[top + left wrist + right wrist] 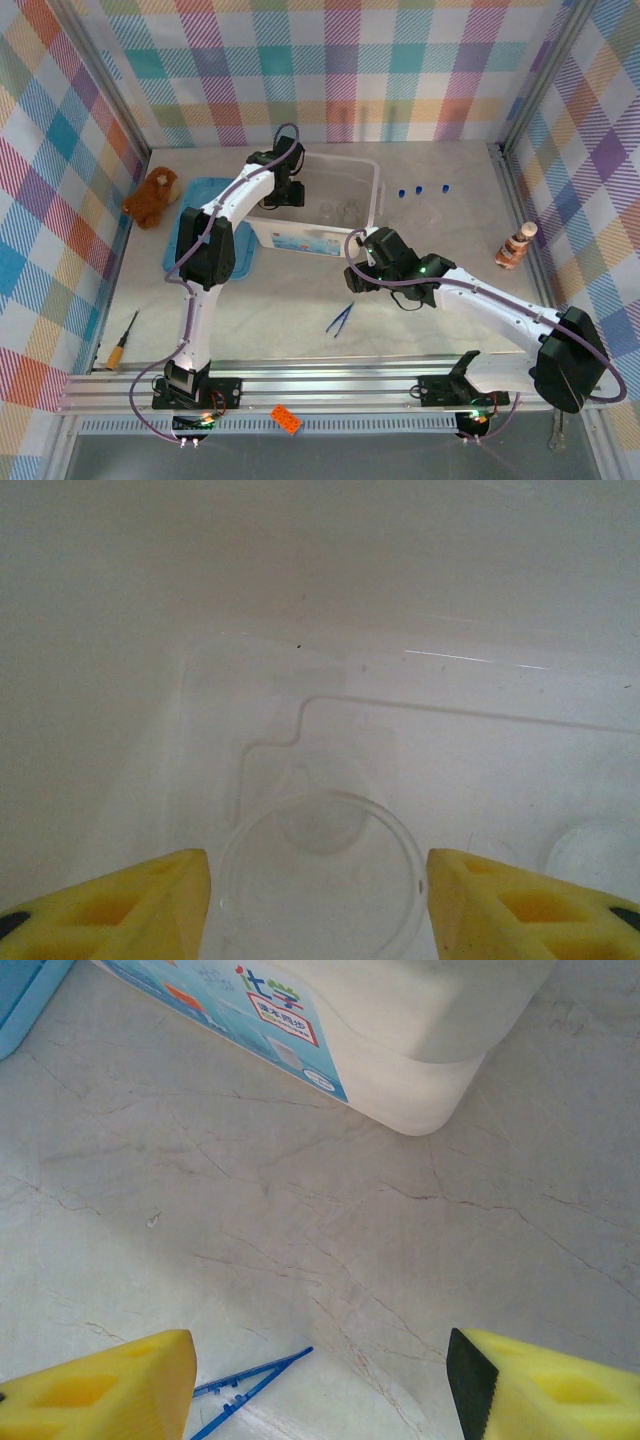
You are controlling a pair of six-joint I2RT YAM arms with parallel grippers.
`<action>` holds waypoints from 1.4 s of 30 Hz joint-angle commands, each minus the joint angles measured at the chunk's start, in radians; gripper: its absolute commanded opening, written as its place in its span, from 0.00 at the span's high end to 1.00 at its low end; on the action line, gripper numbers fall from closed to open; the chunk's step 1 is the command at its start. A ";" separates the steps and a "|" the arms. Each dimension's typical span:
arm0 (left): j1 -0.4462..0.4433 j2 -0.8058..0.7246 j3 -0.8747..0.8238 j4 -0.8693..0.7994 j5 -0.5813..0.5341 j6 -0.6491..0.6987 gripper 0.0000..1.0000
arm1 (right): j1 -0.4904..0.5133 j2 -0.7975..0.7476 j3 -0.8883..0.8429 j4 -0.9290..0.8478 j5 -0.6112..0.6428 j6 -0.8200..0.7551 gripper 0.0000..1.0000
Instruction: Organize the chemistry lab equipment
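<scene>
In the left wrist view a clear round petri dish lies on the floor of the white bin. My left gripper is open around it, with a thin gap at each yellow finger. A second dish lies to the right. From above, my left gripper reaches into the bin, where clear dishes lie. Blue-capped test tubes lie right of the bin. Blue tweezers lie on the table; my right gripper hovers open above them, holding nothing.
A blue lid lies left of the bin, with a brown plush toy beyond it. A striped bottle figure stands at the right wall. A screwdriver lies at the near left, and an orange brick sits on the front rail.
</scene>
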 commanded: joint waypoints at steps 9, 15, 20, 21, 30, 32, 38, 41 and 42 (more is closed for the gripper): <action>0.004 -0.068 0.004 -0.020 -0.004 0.003 0.30 | 0.004 -0.035 0.005 -0.009 0.001 0.008 0.31; -0.005 -0.167 -0.058 -0.004 -0.024 -0.007 0.26 | 0.004 -0.037 0.025 -0.035 -0.006 0.002 0.30; -0.018 -0.260 -0.115 0.007 -0.052 -0.013 0.21 | 0.011 -0.038 0.028 -0.058 -0.003 0.025 0.29; -0.021 -0.279 -0.127 0.010 -0.054 -0.015 0.21 | 0.017 -0.037 0.030 -0.062 -0.001 0.034 0.29; -0.082 -0.515 -0.289 0.067 -0.108 -0.025 0.22 | 0.146 0.071 0.089 -0.147 0.029 0.259 0.29; -0.090 -0.579 -0.337 0.087 -0.116 -0.029 0.22 | 0.169 0.105 0.087 -0.162 0.018 0.332 0.29; -0.105 -0.774 -0.524 0.165 -0.150 -0.034 0.23 | 0.241 0.199 0.108 -0.207 0.041 0.481 0.29; -0.116 -0.851 -0.623 0.196 -0.169 -0.038 0.23 | 0.255 0.263 0.137 -0.229 0.034 0.541 0.30; -0.122 -0.871 -0.655 0.205 -0.172 -0.040 0.23 | 0.258 0.284 0.142 -0.228 0.025 0.561 0.30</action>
